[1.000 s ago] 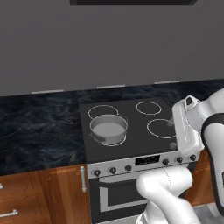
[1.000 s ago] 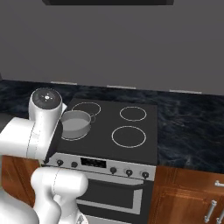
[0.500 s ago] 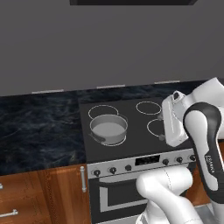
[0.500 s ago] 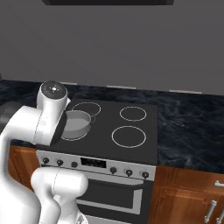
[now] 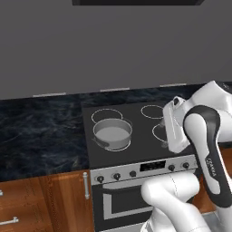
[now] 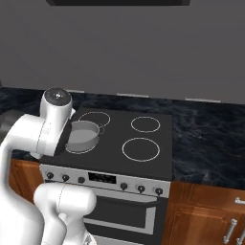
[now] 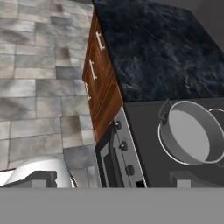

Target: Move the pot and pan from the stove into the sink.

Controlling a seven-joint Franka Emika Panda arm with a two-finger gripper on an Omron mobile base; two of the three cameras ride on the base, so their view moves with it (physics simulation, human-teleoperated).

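Observation:
The grey pot (image 5: 112,133) stands upright and empty on the front left burner of the black stove (image 5: 140,136). In the right base view the pot (image 6: 83,135) sits partly behind my arm. The hand view shows the pot (image 7: 192,131) at the right, on the stove (image 7: 148,144). My gripper (image 7: 113,180) is open, its tips wide apart with nothing between them. It hangs above the stove's right burners, to the right of the pot and apart from it. The pan and the sink are out of view.
Dark marble counter (image 5: 41,136) flanks the stove on both sides, also to the right (image 6: 210,139). Wooden drawers (image 7: 103,83) sit under it, above a tiled floor (image 7: 39,87). A grey wall backs the stove, and a hood (image 5: 136,2) hangs above.
My arm has swung left, bringing the hand from the stove's right edge to above the right burners, closer to the pot. The pot has not moved.

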